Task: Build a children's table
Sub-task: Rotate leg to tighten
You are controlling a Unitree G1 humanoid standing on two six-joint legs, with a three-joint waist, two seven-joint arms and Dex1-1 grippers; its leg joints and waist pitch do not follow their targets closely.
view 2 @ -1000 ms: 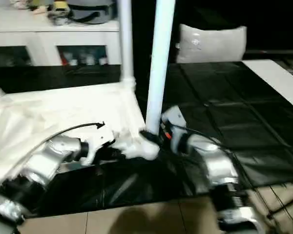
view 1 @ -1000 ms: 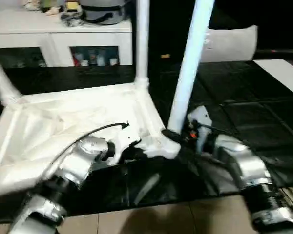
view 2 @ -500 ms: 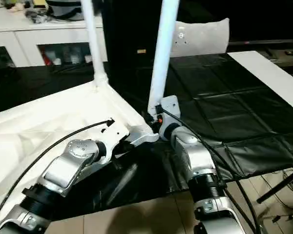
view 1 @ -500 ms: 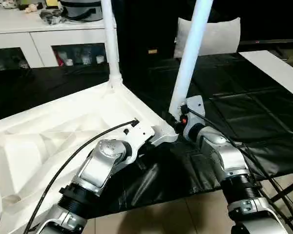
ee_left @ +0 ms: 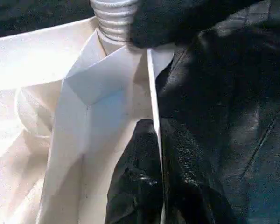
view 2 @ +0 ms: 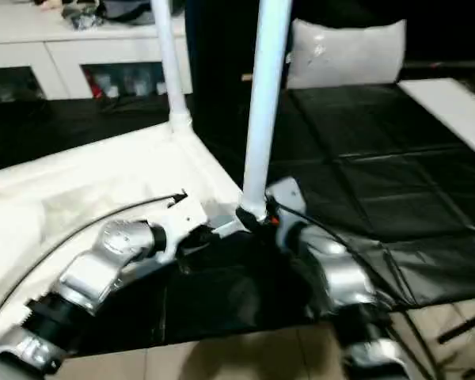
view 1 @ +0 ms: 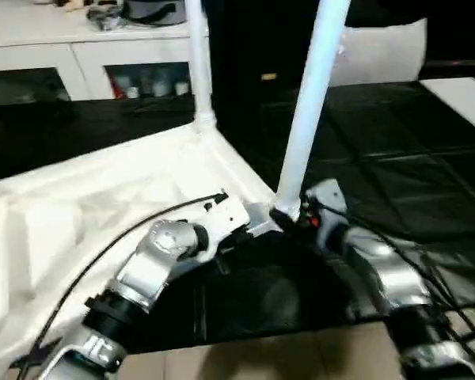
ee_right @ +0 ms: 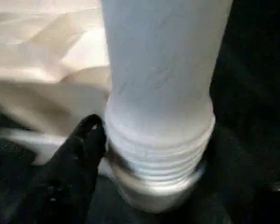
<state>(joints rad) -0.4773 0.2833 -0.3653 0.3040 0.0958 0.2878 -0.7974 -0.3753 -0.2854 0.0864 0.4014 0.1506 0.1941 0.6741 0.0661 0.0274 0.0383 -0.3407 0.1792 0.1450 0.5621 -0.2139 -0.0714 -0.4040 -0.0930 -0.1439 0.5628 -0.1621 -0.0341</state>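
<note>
Table work seen from above the two silver forearms. Children's table [view 1: 103,214] lying upside down on a black sheet [view 1: 396,174], ribbed underside up, spread across the left and middle of the scene. Two white legs standing up from its right-hand corners: far leg [view 1: 196,63] upright at the far corner, near leg [view 1: 313,103] rising from the near right corner and leaning slightly to the right at its top. Ridged screw end [ee_right: 158,140] of the near leg showing just above the round corner socket [ee_right: 154,196], so not sunk all the way in.

Left claw [ee_left: 157,133] pinched narrow on the thin rim wall of the children's table, one black finger on each side of the wall, close to the near right corner. Black cable [view 1: 103,253] arching over the left forearm to the wrist.

Right claw [view 1: 299,215] down at the foot of the near leg, right beside the socket; holding or standing clear, cannot tell.

Beyond the sheet, a white cabinet [view 1: 79,55] with shelves at far left, small things on top of it. White cushion [view 2: 344,51] at far right, behind the near leg. Pale floor tiles [view 1: 261,360] along the near edge, under the arms.
</note>
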